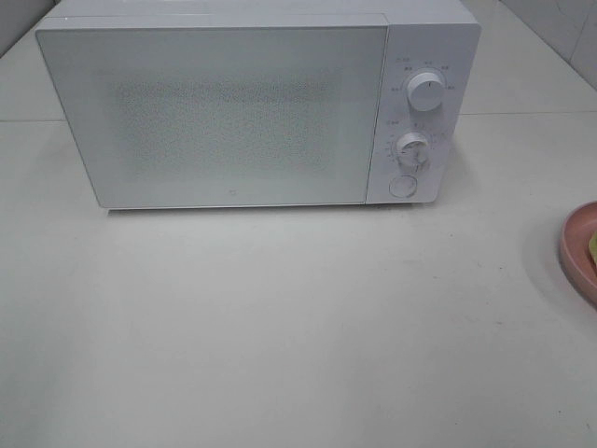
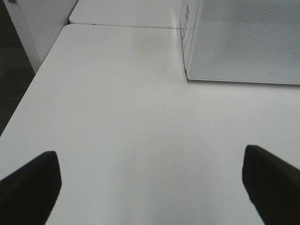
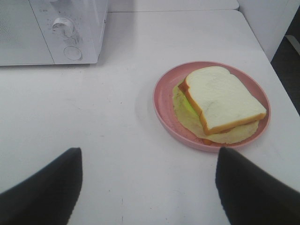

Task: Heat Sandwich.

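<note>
Sandwich [image 3: 220, 99] on pink plate [image 3: 163, 104], near the tabletop's [image 1: 298, 336] right edge, well apart from the shut microwave [image 1: 224, 112]. Opening step, by the look of it: door not yet opened. Left hand [image 2: 150, 187] spread wide, empty; right hand [image 3: 147, 187] released, hovering near the plate. Bare room before the microwave; plate close to the edge, so careful lifting.

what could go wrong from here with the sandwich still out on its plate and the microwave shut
1. The microwave door is closed and no handle shows, so opening it probably depends on the round button; a miss could turn a dial instead.
2. The sandwich lies loose on the pink plate, so tilting the plate could slide it off.
3. The plate sits near the table's right edge and could be nudged off.
</note>
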{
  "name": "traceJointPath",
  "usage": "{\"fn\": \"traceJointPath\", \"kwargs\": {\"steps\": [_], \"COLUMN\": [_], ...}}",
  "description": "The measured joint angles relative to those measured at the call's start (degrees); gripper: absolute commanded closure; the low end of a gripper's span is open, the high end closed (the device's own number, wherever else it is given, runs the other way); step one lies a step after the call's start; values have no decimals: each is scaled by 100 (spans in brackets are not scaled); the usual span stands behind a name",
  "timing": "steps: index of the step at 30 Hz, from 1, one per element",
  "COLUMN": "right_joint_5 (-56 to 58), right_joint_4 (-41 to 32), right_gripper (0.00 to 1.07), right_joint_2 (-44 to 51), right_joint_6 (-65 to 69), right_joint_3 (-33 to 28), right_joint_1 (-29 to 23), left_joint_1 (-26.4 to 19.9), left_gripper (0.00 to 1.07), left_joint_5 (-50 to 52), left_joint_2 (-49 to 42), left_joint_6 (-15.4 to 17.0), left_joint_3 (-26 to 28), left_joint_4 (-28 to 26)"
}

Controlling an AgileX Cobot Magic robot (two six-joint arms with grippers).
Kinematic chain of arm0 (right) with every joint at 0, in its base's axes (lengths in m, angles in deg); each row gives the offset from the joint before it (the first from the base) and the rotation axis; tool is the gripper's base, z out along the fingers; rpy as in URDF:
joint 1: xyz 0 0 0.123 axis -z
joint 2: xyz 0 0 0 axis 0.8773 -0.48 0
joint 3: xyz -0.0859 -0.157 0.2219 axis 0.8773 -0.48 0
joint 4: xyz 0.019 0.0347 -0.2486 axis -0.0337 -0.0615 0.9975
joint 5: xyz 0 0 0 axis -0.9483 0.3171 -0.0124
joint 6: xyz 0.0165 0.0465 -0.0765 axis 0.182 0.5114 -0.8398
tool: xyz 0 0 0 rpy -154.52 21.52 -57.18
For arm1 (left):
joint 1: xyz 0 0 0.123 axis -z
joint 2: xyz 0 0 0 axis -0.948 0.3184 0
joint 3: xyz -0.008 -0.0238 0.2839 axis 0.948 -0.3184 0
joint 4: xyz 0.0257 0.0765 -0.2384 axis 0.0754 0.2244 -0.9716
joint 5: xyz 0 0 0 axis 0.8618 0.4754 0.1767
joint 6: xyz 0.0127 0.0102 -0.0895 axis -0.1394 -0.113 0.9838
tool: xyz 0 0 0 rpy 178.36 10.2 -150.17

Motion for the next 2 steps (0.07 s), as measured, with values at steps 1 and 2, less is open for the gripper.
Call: {"fn": "traceJointPath", "kwargs": {"steps": [1, 2], "right_joint_5": [0, 0], "right_joint_4": [0, 0], "right_gripper": [31, 31], "right_joint_2": [0, 0], "right_joint_6": [0, 0], "right_joint_3": [0, 0], "right_joint_1": [0, 0], "left_joint_1": [0, 0], "left_gripper": [8, 8], "left_joint_5": [0, 0], "left_joint_2": [0, 0], "left_joint_6": [0, 0], "left_joint_3": [0, 0], "left_joint_4": [0, 0]}}
